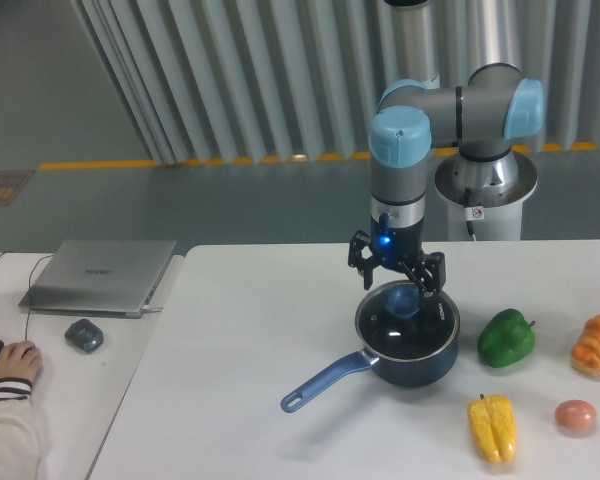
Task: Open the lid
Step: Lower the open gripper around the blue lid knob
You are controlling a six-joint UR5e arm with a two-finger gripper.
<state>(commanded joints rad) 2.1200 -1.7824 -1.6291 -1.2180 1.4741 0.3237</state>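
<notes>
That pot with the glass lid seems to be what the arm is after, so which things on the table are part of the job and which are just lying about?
Part of the job:
- lid with its blue knob
- saucepan under it
- gripper, open above the knob

Just lying about:
- green pepper
- yellow pepper
- egg
- bread
- laptop
- mouse

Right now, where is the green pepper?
The green pepper sits on the white table toward the right of the camera view, just right of the blue saucepan and left of the bread roll.
</notes>
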